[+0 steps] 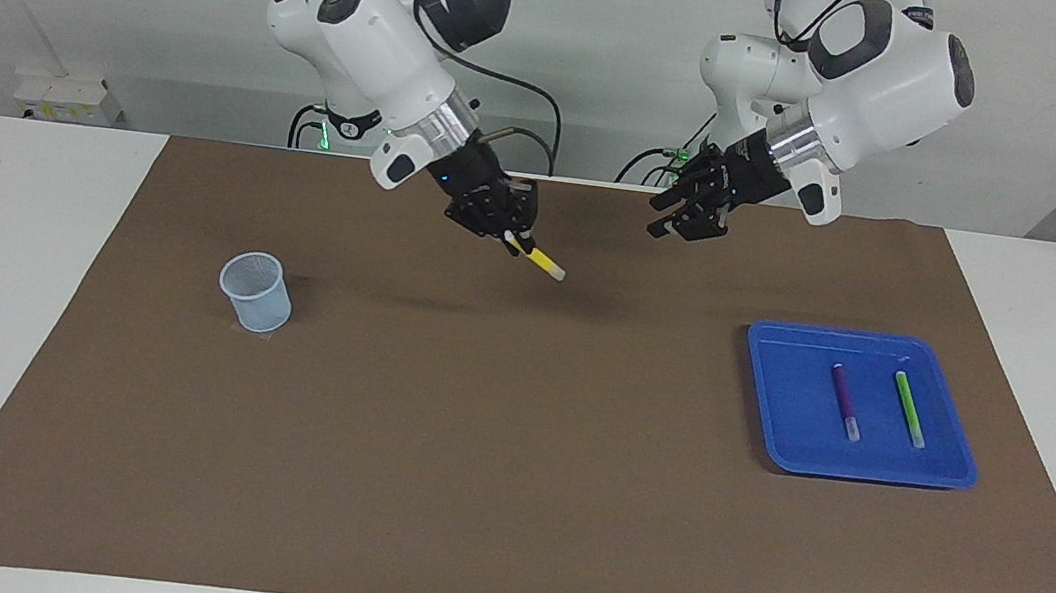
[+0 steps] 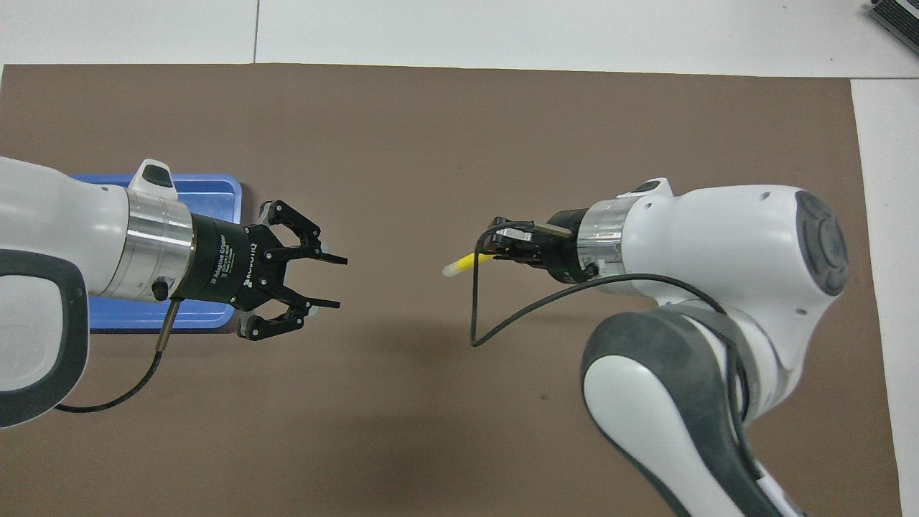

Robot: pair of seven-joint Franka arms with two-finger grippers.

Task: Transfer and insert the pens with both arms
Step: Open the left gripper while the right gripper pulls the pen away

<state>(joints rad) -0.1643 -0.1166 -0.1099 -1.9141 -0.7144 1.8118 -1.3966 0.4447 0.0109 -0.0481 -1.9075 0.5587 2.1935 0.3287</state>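
Note:
My right gripper (image 1: pixel 513 239) (image 2: pixel 497 251) is shut on a yellow pen (image 1: pixel 544 263) (image 2: pixel 463 266), held in the air over the middle of the brown mat, its pale cap end pointing toward my left gripper. My left gripper (image 1: pixel 673 226) (image 2: pixel 339 282) hangs open and empty a short gap from that cap end, over the mat beside the tray. A purple pen (image 1: pixel 846 401) and a green pen (image 1: pixel 909 409) lie side by side in the blue tray (image 1: pixel 785 340) (image 2: pixel 215 188). In the overhead view the left arm covers both of them.
A pale blue mesh cup (image 1: pixel 257 291) stands upright on the mat toward the right arm's end of the table. The brown mat (image 1: pixel 484 493) covers most of the white table.

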